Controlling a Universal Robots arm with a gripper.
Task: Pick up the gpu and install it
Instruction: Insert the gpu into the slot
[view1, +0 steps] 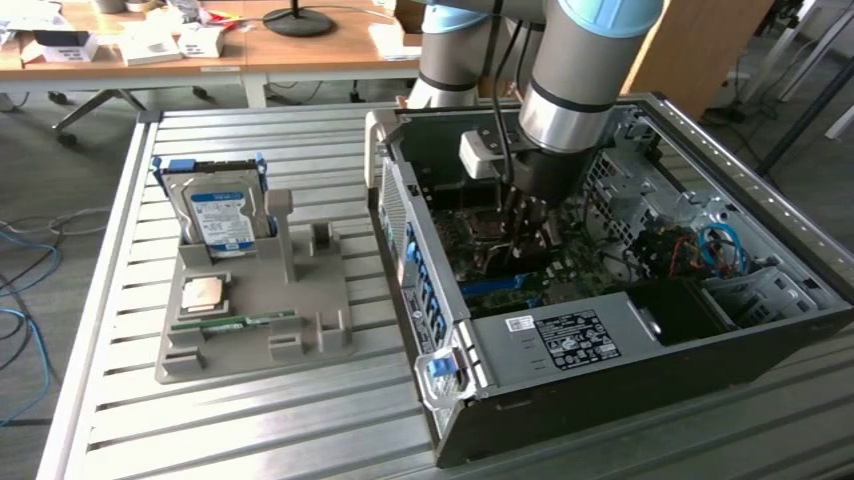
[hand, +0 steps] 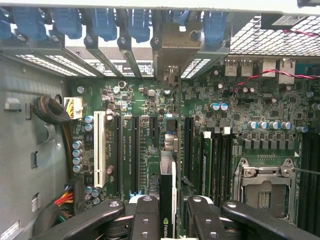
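**A:** Where's the gpu (hand: 166, 182) at? On the tray (view1: 254, 345) with the drive (view1: 220, 218)?

**B:** Nope, it's down inside the case (view1: 561, 400), pinched edge-on in the gripper (hand: 172, 210). The jaws are partway closed, with one finger on each flat face of the card, so it hangs upright over the board (hand: 135, 100).

**A:** Why edge-on?

**B:** My guess is that's the only way it drops into a slot (hand: 134, 150). Its long edge runs the same way as the slots, and gripping the faces leaves the bottom edge free. It's just above the board, but I can't tell if it's touching a slot or seated.
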